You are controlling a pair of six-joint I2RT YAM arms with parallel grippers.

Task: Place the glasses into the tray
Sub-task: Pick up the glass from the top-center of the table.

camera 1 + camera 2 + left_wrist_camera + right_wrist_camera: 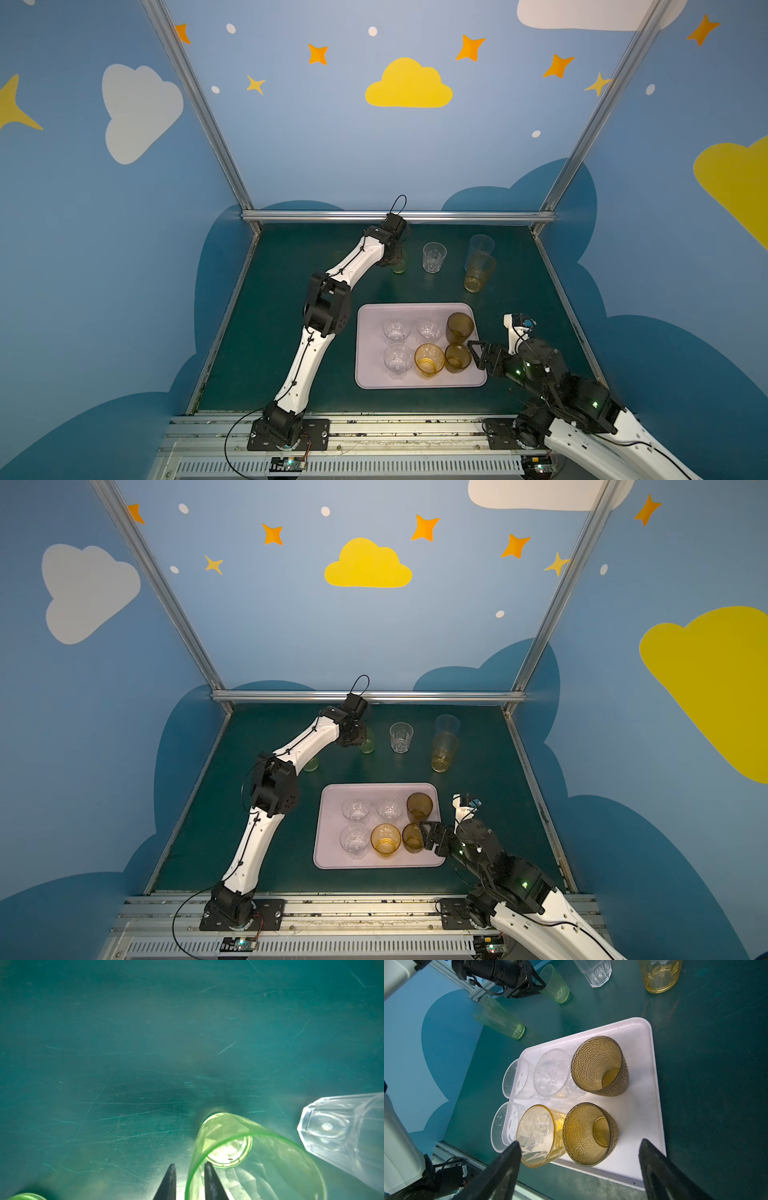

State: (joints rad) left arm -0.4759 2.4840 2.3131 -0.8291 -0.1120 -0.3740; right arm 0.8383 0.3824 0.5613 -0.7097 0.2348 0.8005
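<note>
L arm point(316, 320) stretched to far side of table point(282, 270), wrist down, we see L gripper point(190, 1164) fingers narrow, astride green glass point(228, 1147) rim, one in, one out, slim gaps, glass upright beyond tray point(374, 374), R gripper point(579, 1141) wide by tray's brown glass point(589, 1132)

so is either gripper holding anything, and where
Left gripper straddles the rim of the green glass, one finger inside, one outside; firm grip can't be told. Right gripper open, empty.
</note>
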